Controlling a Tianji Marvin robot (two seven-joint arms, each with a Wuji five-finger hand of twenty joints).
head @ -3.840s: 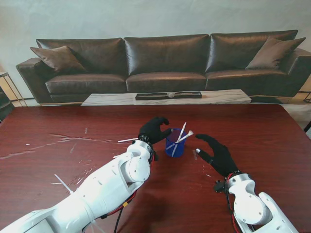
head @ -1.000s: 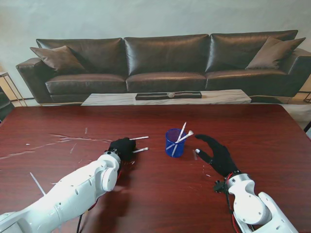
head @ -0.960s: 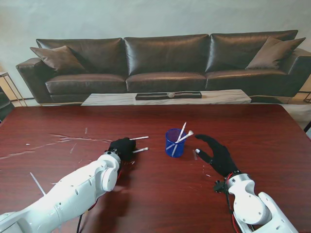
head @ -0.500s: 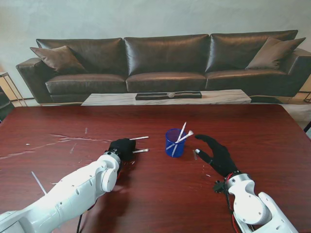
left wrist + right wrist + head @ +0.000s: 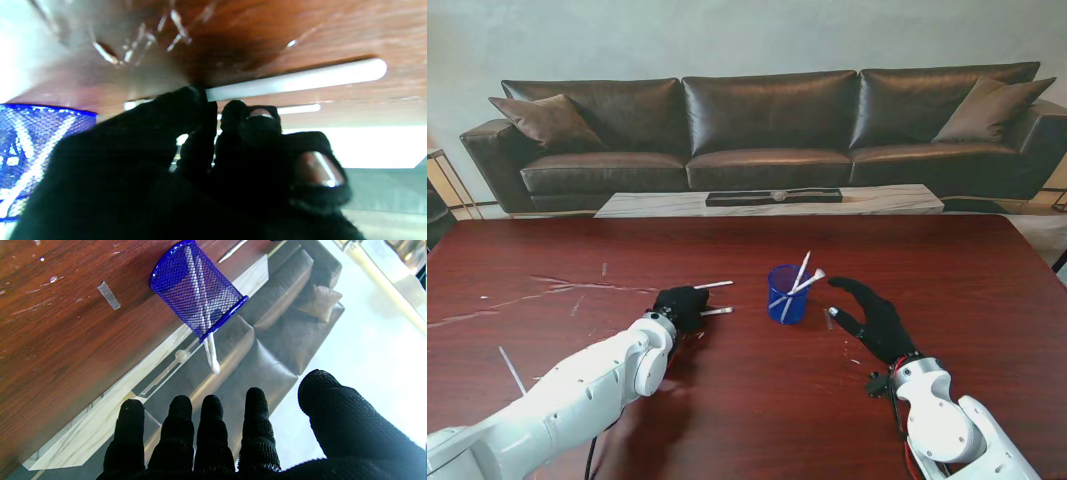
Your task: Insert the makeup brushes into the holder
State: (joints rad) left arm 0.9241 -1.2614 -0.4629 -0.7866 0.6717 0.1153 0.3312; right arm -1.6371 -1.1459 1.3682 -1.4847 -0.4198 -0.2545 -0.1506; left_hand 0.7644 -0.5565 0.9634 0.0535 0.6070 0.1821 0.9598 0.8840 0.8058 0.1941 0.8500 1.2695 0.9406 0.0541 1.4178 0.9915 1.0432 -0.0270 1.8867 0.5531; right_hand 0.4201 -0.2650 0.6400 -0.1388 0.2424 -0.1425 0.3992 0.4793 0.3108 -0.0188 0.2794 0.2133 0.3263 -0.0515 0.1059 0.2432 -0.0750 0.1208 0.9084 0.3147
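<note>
Blue mesh holder (image 5: 786, 293) upright near the middle of the dark red surface (image 5: 947, 270), two white brushes (image 5: 801, 276) already standing in it and leaning out over the rim. Left robot hand (image 5: 681, 304) down on the surface to the left of the holder, well short of it, fingers (image 5: 196, 110) curled and pinched on a white brush (image 5: 297, 79) lying flat against the wood; a second white brush (image 5: 714, 285) just beside it, slightly farther from me, its end poking out past the knuckles toward the holder. Whether that second one is also gripped: cannot tell. Right robot hand (image 5: 874, 318) hovering to the right of the holder, near but not touching, fingers (image 5: 211, 436) spread and straight, holding nothing. Small strip of tape (image 5: 108, 295) stuck to the surface between right robot hand and holder. Pale scuffs and scratches (image 5: 557, 290) across the left part of the surface.
</note>
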